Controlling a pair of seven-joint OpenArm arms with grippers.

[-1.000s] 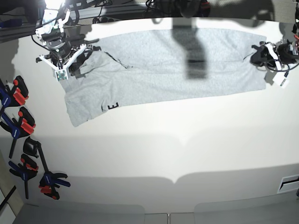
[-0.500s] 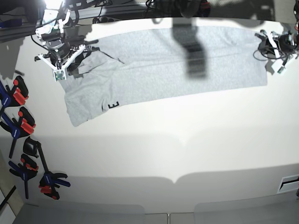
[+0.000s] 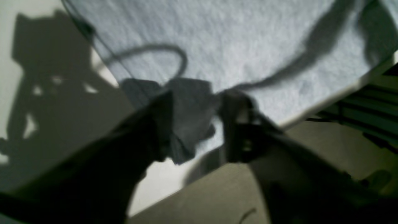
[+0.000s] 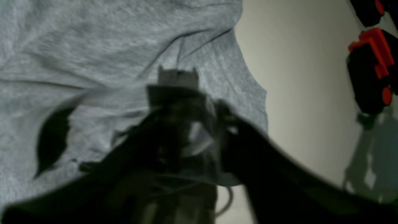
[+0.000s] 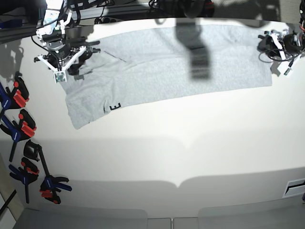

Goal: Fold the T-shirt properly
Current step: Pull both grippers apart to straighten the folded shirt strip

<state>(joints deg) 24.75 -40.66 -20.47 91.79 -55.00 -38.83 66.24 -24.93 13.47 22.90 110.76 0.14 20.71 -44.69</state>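
Observation:
The light grey T-shirt [image 5: 167, 67] lies flat as a long band across the far side of the white table [image 5: 190, 143]. A black letter E [image 5: 114, 107] shows on its folded left part. My right gripper [image 5: 66, 59] hovers over the shirt's far left corner. In the right wrist view this gripper [image 4: 199, 130] is blurred, its jaws apart above creased cloth [image 4: 93, 46]. My left gripper [image 5: 265, 46] is at the shirt's far right edge. In the left wrist view it [image 3: 199, 130] is open and empty over the cloth's edge [image 3: 233, 46].
Several black, red and blue clamps [image 5: 21, 126] lie along the table's left edge; they also show in the right wrist view [image 4: 373, 62]. Cables and dark gear [image 5: 181, 7] run behind the table's far edge.
The right gripper has begun to open its jaws over the shirt's left corner. The left gripper has drawn away from the shirt's right edge toward the far side.

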